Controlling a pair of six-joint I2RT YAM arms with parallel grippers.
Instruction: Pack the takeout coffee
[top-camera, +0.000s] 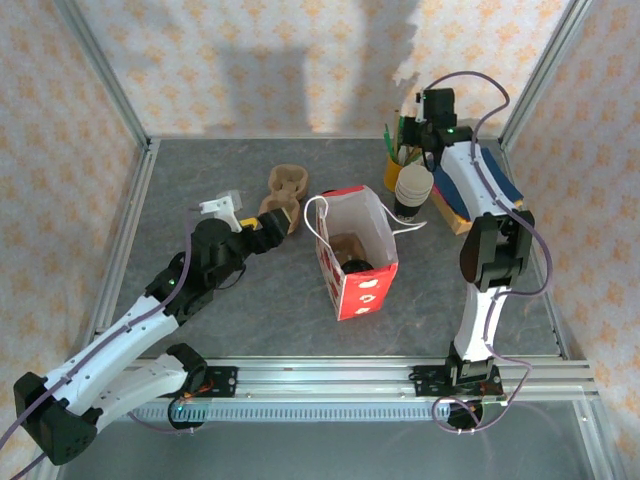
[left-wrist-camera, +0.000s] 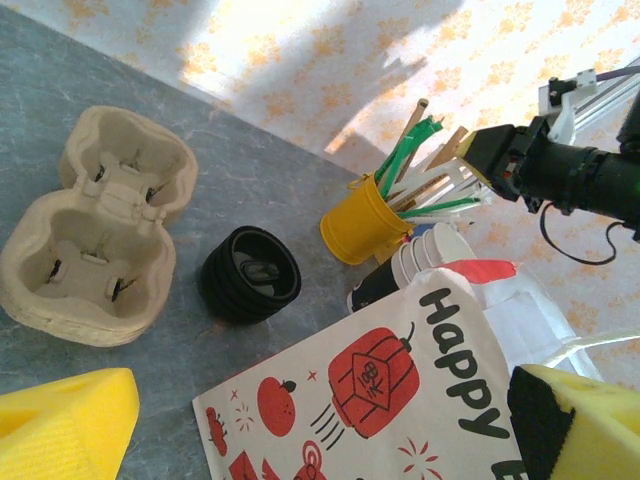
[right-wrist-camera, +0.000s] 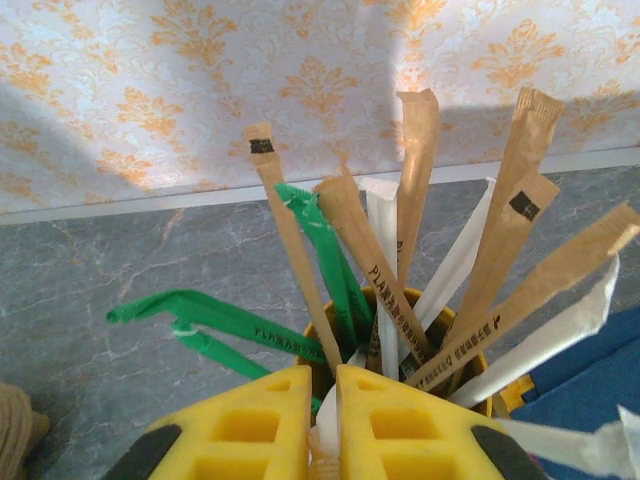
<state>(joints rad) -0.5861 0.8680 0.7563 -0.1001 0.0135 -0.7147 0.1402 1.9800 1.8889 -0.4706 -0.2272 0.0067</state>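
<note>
Well, my right gripper (right-wrist-camera: 320, 385) is nearly closed on what seems a white wrapped straw (right-wrist-camera: 320, 446); my left gripper (left-wrist-camera: 320, 425) stands wide, empty. Takeout coffee (top-camera: 354, 266) sits, I think, inside the paper bag (top-camera: 365, 292): soft-walled, spillable, so hold gently under the lid.

We see two matching arms. The left arm (top-camera: 130, 345) and right arm (top-camera: 468, 182) have white shells on the links and black housings at the joints, each with a small green light. A thin purple cable (top-camera: 545, 262) loops along each arm. The bases (top-camera: 465, 377) at the near edge are black. The left pincer (top-camera: 262, 230) and right pincer (right-wrist-camera: 322, 385) carry chunky yellow fingers (right-wrist-camera: 400, 420) with rectangular recesses and dark patches. A white bracket (top-camera: 222, 207) tops the left wrist.
</note>
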